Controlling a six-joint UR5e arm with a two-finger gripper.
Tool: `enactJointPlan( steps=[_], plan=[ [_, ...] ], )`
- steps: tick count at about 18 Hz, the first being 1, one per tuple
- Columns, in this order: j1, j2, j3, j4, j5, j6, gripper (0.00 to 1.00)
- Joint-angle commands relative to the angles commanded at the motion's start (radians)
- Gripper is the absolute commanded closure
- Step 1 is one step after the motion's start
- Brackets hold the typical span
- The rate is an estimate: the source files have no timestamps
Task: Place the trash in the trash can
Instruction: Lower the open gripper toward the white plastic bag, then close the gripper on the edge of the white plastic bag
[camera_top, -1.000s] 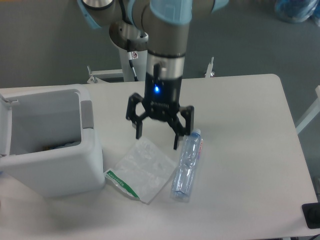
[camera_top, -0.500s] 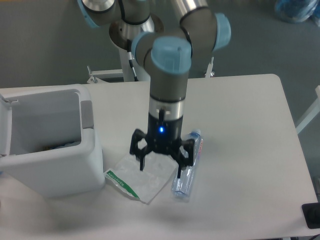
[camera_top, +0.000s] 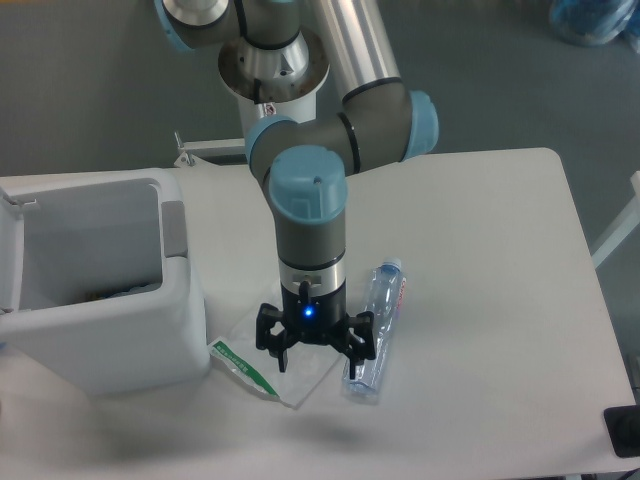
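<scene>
Trash lies on white table (camera_top: 480, 230) just right of trash can (camera_top: 100, 300): plastic bag (camera_top: 262, 368) nearest, bottle (camera_top: 378, 325) beyond. Gripper (camera_top: 315, 352) w/ fingers spread is high above bag. Grey floor (camera_top: 80, 80) behind table.

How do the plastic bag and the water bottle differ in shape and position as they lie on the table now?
The plastic bag is flat and crinkled with a green-and-white edge strip; the water bottle is slim, rounded and white-capped. The bag lies nearer the trash can; the bottle lies to its right. The open gripper hangs over the bag, both fingers well above the table. Both are clear plastic, lying on the table.
</scene>
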Motion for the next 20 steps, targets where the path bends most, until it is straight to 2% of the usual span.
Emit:
enactJointPlan(
  steps=[6, 8, 11, 13, 16, 20],
  plan=[
    [0.037, 0.032, -0.08, 0.003, 0.032, 0.477, 0.0],
    [0.055, 0.052, -0.092, 0.005, 0.078, 0.652, 0.0],
    [0.066, 0.054, -0.098, 0.005, 0.121, 0.832, 0.0],
    [0.066, 0.063, -0.109, 0.009, 0.153, 0.872, 0.0],
    [0.067, 0.06, -0.141, 0.05, 0.181, 0.912, 0.0],
    [0.074, 0.002, -0.17, 0.11, 0.179, 0.958, 0.0]
  ],
)
